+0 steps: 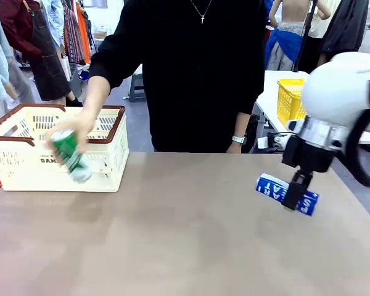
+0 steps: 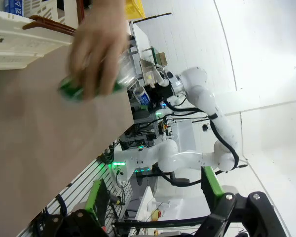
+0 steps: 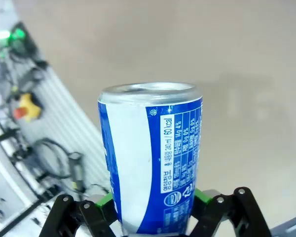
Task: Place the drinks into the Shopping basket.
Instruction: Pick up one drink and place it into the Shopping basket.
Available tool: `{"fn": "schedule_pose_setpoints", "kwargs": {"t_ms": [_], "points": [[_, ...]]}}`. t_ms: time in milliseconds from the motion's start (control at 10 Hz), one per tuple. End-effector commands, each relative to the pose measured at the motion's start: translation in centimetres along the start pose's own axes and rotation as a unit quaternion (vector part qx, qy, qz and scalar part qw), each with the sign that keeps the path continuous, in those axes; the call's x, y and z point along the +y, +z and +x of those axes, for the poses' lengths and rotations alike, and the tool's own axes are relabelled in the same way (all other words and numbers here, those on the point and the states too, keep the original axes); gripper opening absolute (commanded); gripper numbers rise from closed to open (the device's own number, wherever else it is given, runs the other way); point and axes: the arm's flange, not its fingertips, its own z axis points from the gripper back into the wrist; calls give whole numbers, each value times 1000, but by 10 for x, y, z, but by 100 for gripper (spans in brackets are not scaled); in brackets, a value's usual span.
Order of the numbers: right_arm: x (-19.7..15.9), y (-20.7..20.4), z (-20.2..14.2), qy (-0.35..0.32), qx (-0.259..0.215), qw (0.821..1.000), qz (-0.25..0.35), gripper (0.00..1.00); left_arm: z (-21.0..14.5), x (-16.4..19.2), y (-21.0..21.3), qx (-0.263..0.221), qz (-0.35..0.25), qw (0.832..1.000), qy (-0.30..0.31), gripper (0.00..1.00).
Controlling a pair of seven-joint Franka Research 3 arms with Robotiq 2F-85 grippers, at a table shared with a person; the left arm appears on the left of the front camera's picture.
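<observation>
My right gripper is shut on a blue drink can with white lettering, held lying tilted a little above the table's right side. In the right wrist view the can stands between the green pads, silver end away from me. At the left, the person's hand holds a green can in front of the cream Shopping basket with its reddish-brown rim. The left wrist view shows that hand and green can beside the basket. Nothing is between the fingers of my open left gripper.
The person in black stands at the far edge, the other arm hanging by the table's middle. A yellow mesh basket sits on a separate white table at the back right. Bare tabletop lies between the basket and my right gripper.
</observation>
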Motion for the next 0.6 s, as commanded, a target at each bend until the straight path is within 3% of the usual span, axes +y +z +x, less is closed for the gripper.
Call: {"fn": "schedule_pose_setpoints", "kwargs": {"t_ms": [0, 100, 200, 400, 500], "points": [[8, -13, -20, -37, -56, 997, 28, 0, -2, -5, 0, -3, -9, 1000, 5, 100], [-20, -11, -24, -12, -70, 997, 41, 0, -2, -5, 0, -3, -9, 1000, 5, 100], [10, -5, -17, -21, -17, 999, 18, 0, -2, -5, 0, -3, -9, 1000, 5, 100], [0, -12, -31, -32, -33, 998, 34, 0, 0, 0, 0, 0, 0, 1000, 0, 100], [9, -18, -14, -70, -56, 996, 29, 0, -9, -16, 42, 26, 33, 999, 16, 100]]}}
